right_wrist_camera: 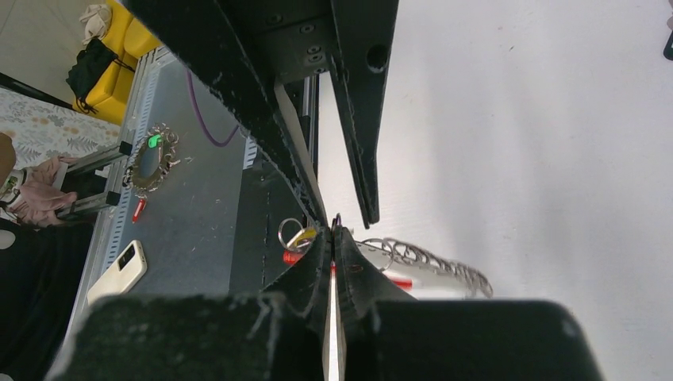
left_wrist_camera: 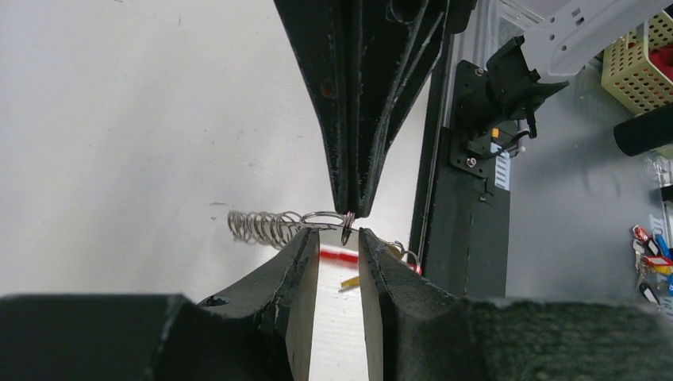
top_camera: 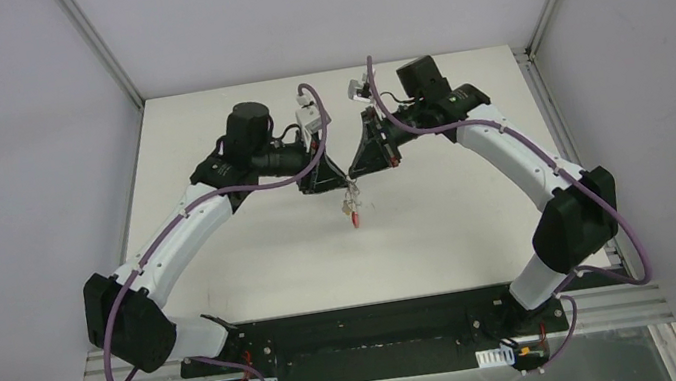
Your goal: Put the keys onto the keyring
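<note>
The keyring (top_camera: 353, 210) hangs in the air over the table between both grippers. It shows its red band (left_wrist_camera: 337, 255), a row of silver wire loops (left_wrist_camera: 262, 226) and an orange-tan tag (left_wrist_camera: 350, 281). My right gripper (right_wrist_camera: 333, 230) is shut on one small ring at the top of the bunch. In the left wrist view the right gripper (left_wrist_camera: 353, 210) comes down from above. My left gripper (left_wrist_camera: 339, 236) faces it tip to tip, its jaws a narrow gap apart with that ring hanging between the tips. The keys are in view, hanging in the bunch.
The white table (top_camera: 254, 264) lies below. The black base plate (left_wrist_camera: 464, 238) runs along its near edge. Beyond it a grey shelf holds a bunch of coloured tags (left_wrist_camera: 651, 266), a phone (right_wrist_camera: 119, 270) and a yellow basket (left_wrist_camera: 639, 67).
</note>
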